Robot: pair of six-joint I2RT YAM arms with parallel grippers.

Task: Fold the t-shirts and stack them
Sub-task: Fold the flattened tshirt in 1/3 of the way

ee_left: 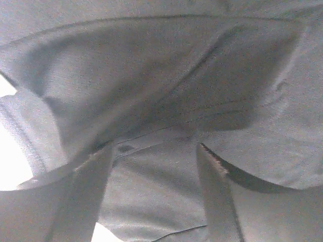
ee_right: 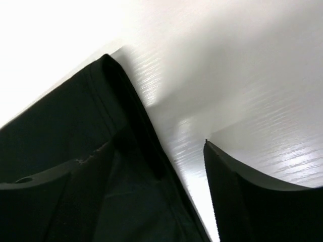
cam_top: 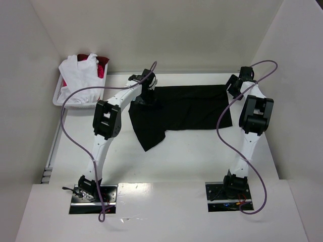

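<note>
I am working on the black shirt (cam_top: 186,108), which is lying spread across the middle of the table (cam_top: 186,156) as a wide band, with one loose flap trailing off toward seven o'clock. My left gripper (cam_top: 147,96) is hovering low over the shirt's ten o'clock corner. In the left wrist view its fingers (ee_left: 86,196) are standing apart, with wrinkled cloth showing in the gap and nothing pinched. My right gripper (cam_top: 234,85) is sitting at the two o'clock corner. In the right wrist view its fingers (ee_right: 252,201) are also standing apart, straddling the hemmed edge where the cloth is meeting bare table.

I am judging this to be the middle of folding the first shirt, not the stacking. The next move is probably calling for both hands to close on the far edge together and carry it toward six o'clock. Either that, or the stray flap wants tucking in first. On the right, the lower finger is needing to slide under the hem without pushing it away.

Off at ten o'clock, a basket (cam_top: 58,96) is holding a white shirt (cam_top: 81,75) and a red shirt (cam_top: 102,65), both waiting unfolded. My left arm's cable is drooping near the basket, and my left forearm is reaching past the shirt's nine o'clock side, so I am minding both.
</note>
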